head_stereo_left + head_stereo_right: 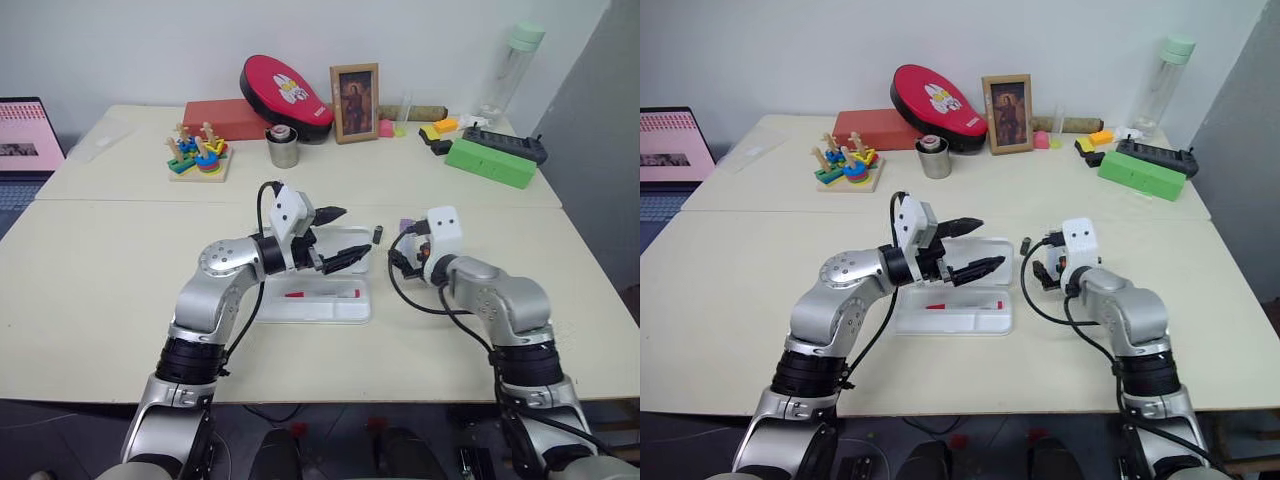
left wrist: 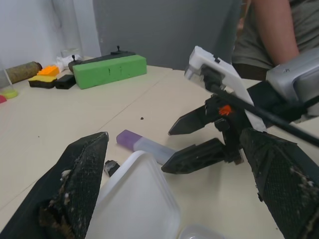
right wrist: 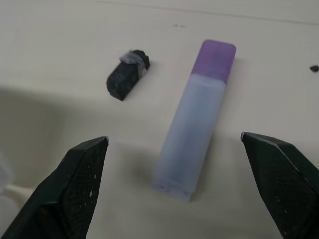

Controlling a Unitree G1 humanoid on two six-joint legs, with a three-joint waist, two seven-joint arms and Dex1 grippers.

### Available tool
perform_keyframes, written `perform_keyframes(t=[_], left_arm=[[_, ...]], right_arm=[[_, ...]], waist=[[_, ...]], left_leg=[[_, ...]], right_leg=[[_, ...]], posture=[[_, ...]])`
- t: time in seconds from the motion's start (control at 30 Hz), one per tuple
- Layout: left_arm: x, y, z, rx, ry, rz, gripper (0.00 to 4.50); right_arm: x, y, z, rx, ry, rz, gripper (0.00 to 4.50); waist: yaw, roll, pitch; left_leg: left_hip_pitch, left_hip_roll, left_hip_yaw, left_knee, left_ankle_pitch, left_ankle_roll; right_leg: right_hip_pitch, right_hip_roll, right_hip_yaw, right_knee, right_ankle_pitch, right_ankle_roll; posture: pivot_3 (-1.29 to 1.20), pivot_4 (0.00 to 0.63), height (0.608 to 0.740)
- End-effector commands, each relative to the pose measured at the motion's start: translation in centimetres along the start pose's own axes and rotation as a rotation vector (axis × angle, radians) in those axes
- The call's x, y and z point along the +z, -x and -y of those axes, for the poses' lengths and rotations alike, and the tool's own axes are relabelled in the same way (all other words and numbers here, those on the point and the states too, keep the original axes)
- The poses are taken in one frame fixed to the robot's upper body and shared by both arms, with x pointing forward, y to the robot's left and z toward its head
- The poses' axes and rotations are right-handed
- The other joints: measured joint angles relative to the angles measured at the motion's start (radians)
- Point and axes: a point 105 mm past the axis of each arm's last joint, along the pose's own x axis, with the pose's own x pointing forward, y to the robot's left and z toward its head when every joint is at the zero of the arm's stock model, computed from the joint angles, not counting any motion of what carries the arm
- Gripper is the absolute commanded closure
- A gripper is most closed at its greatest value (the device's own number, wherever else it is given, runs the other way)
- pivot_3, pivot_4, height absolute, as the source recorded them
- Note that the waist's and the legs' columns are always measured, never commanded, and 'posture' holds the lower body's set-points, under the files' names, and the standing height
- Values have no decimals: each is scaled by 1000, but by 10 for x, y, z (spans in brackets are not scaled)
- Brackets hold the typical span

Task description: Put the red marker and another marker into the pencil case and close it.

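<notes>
The white pencil case (image 1: 300,309) lies open in the middle of the table, its lid (image 1: 992,247) raised at the far side. The red marker (image 1: 322,294) lies inside its tray. My left gripper (image 1: 345,237) hovers open and empty over the case's right half, pointing right. The other marker, pale with a purple cap (image 3: 197,134), lies on the table just right of the case. My right gripper (image 3: 173,139) is open directly above it, one finger on each side, apart from it. A tiny black stub (image 3: 127,74) lies beside the marker.
At the back stand a red oval pad (image 1: 285,85), a picture frame (image 1: 354,102), a metal cup (image 1: 283,148), a wooden stacking toy (image 1: 198,155), a green block (image 1: 490,160) and a bottle (image 1: 515,60). A laptop (image 1: 28,135) sits far left. A person's arm (image 2: 271,30) is beyond the table.
</notes>
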Motion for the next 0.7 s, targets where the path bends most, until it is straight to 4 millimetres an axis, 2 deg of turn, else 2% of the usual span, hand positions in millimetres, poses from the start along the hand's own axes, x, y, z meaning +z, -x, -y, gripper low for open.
perform_keyframes(t=[0.03, 0.13, 0.23, 0.37, 0.5, 0.57, 0.6, 0.63, 0.7], left_arm=[[18, -9, 4, -8, -48, 40, 16], [16, -11, 6, -16, -58, 30, 16], [17, -13, 3, -10, -60, 31, 0], [20, -14, 1, -6, -61, 40, 0], [20, -16, 1, -4, -63, 40, 0], [20, -17, 1, -7, -64, 40, 0], [20, -17, 1, -8, -64, 41, 0], [20, -18, 1, -8, -63, 41, 0], [19, -18, 0, -8, -63, 37, 0]], right_arm=[[6, -7, 6, -64, 7, 31, 0], [2, -11, 7, -79, 20, 16, 0], [-2, -11, 10, -98, 39, 5, 435], [-5, -10, 10, -97, 47, 1, 1442], [-4, -9, 9, -94, 46, 6, 2212], [-2, -8, 9, -99, 46, 14, 2933], [0, -8, 10, -102, 46, 19, 3012], [1, -8, 11, -104, 46, 23, 3331], [4, -6, 14, -107, 44, 36, 3403]], waist=[[0, 0, 0], [-2, 0, 0], [-1, 0, 0], [0, 0, 0], [0, 0, 0], [0, 0, 0], [0, 0, 0], [0, 0, 0], [0, 0, 0]], left_leg=[[0, 0, 0, 0, 0, 0], [0, 0, 0, 0, 0, 0], [0, 0, 0, 0, 0, 0], [0, 0, 0, 0, 0, 0], [0, 0, 0, 0, 0, 0], [0, 0, 0, 0, 0, 0], [0, 0, 0, 0, 0, 0], [0, 0, 0, 0, 0, 0], [0, 0, 0, 0, 0, 0]], right_leg=[[0, 0, 0, 0, 0, 0], [0, 0, 0, 0, 0, 0], [0, 0, 0, 0, 0, 0], [1, 0, 0, 0, 0, 0], [1, 0, 0, 0, 0, 0], [1, 0, 0, 0, 0, 0], [1, 0, 0, 0, 0, 0], [1, 0, 0, -1, 0, 0], [1, 0, 0, -1, 0, 0]], posture=[[0, 150, 740], [0, 150, 740], [0, 150, 740], [0, 150, 740], [0, 150, 740], [0, 150, 740], [0, 150, 740], [0, 150, 740], [0, 150, 740]])
